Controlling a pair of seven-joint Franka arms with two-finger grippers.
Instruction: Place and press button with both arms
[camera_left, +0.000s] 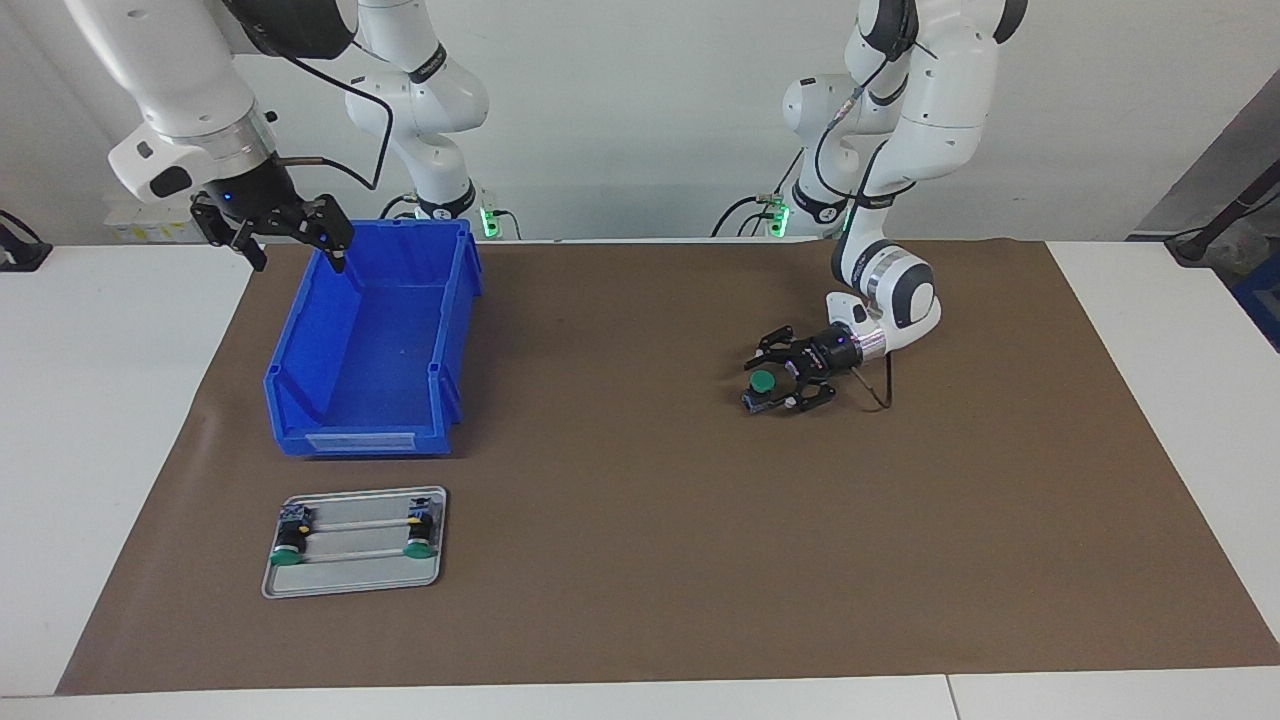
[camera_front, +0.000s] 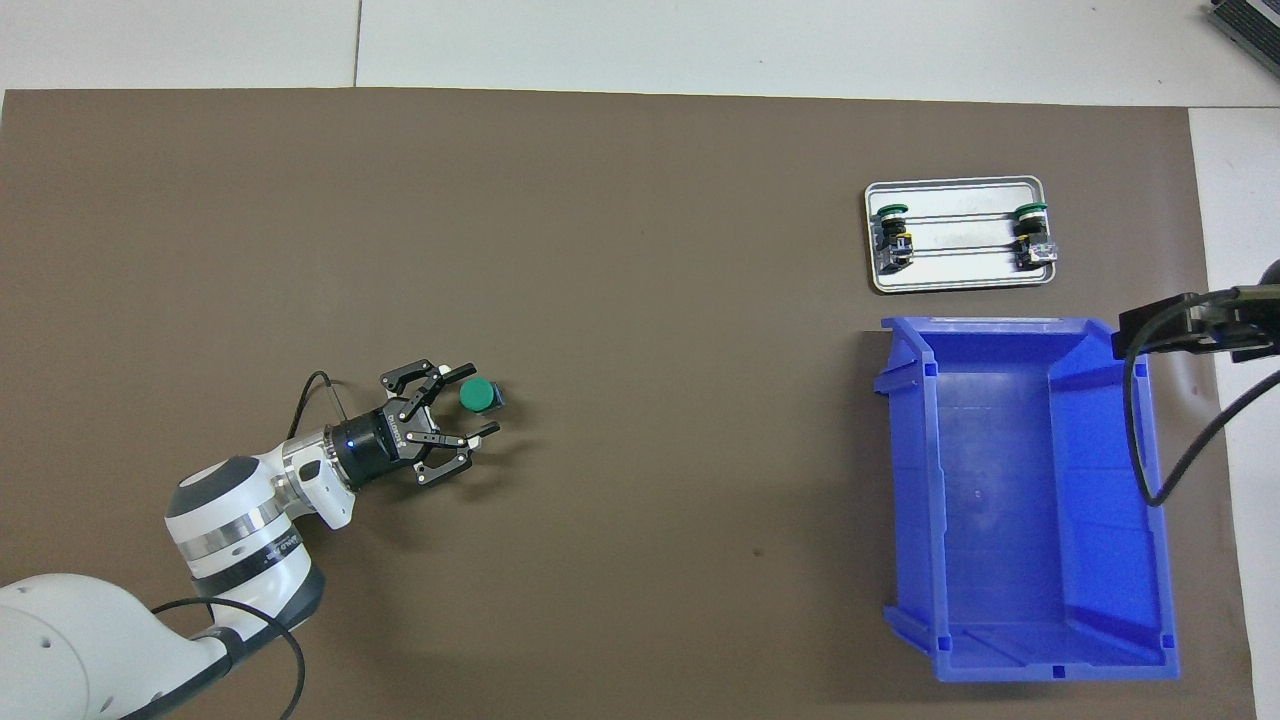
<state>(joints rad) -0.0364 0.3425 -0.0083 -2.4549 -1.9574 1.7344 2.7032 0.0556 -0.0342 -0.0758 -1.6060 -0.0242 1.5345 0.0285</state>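
Observation:
A green-capped button (camera_left: 763, 381) stands on the brown mat toward the left arm's end of the table; it also shows in the overhead view (camera_front: 478, 396). My left gripper (camera_left: 772, 384) lies low at the mat, open, with its fingers on either side of this button and gaps showing to it; it also shows in the overhead view (camera_front: 478, 401). My right gripper (camera_left: 297, 252) is open and empty, raised over the rim of the blue bin (camera_left: 360, 438) at its end farther from the robots, and its arm waits there.
A small metal tray (camera_left: 355, 575) lies farther from the robots than the bin and holds two more buttons (camera_left: 290, 545) (camera_left: 420, 535) lying on their sides. The bin (camera_front: 905, 480) has nothing in it. The brown mat (camera_left: 620, 520) covers the table's middle.

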